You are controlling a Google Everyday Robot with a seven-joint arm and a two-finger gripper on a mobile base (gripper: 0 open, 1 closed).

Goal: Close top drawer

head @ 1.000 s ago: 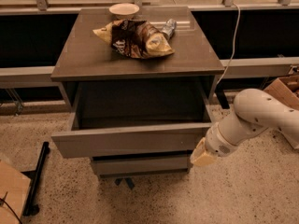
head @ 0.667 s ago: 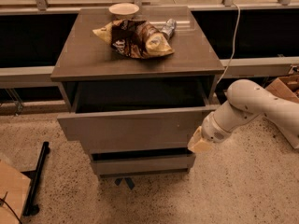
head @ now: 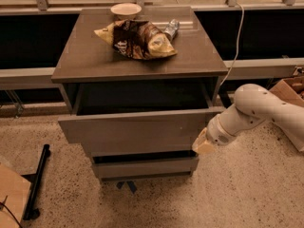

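The top drawer is seen pulled partway out of the grey-brown cabinet. Its flat front is turned toward the camera and its long axis runs left to right. The interior is lost in shadow. Only one lower drawer front is made out beneath it, across a dark gap. The gripper is placed against the right end of the top drawer's front; whether it is open or closed cannot be told. One bowl, one crumpled chip bag and one silvery container, half hidden behind the bag, are counted on the cabinet. A cardboard box is cut off at the right edge.
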